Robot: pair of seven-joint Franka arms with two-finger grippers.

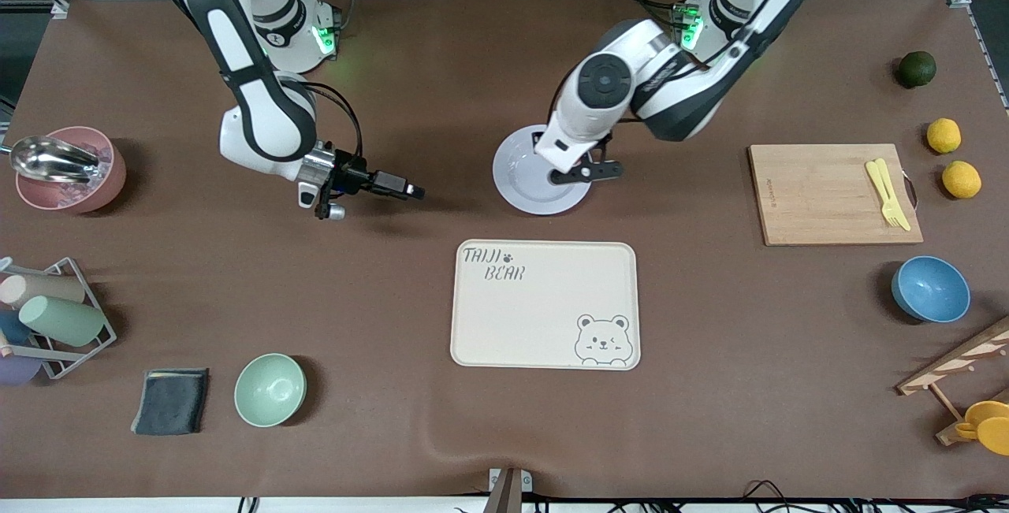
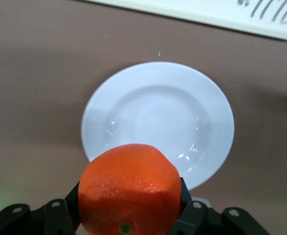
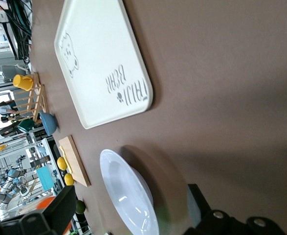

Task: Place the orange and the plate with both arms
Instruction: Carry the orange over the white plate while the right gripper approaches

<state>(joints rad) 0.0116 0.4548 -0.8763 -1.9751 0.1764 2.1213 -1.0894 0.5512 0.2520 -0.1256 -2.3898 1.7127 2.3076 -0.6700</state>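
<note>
From the front camera, the left arm bends down over the plate (image 1: 526,182). The plate is round, shallow and pale, almost white, and it sits flat on the brown tabletop (image 1: 441,87). It lies a bit farther from the camera than the cream tray (image 1: 544,316) with the bear drawing, and the two do not touch. The left gripper (image 1: 579,174) hangs right over the plate, and the arm hides what it holds. The right gripper (image 1: 410,193) hangs over bare tabletop, toward the right arm's end from the plate. Its fingers are spread apart with nothing in them.

In the left wrist view, the orange (image 2: 130,191) fills the space between the black fingers (image 2: 65,210). The fingers are clamped on it, one on each side. The orange is small and round, a bit squashed, with bright red-orange bumpy skin and a tiny green dot on it. It is up in the air over the plate (image 2: 158,120). The plate has a wide rim with fine rings and a shiny smooth middle. A strip of the tray (image 2: 221,14) shows past the plate.

In the right wrist view, the plate (image 3: 126,196) is seen from the side, low and thin on the tabletop. The tray (image 3: 101,63) lies near it, with the bear and the letters showing. The orange shows only in part here.
</note>
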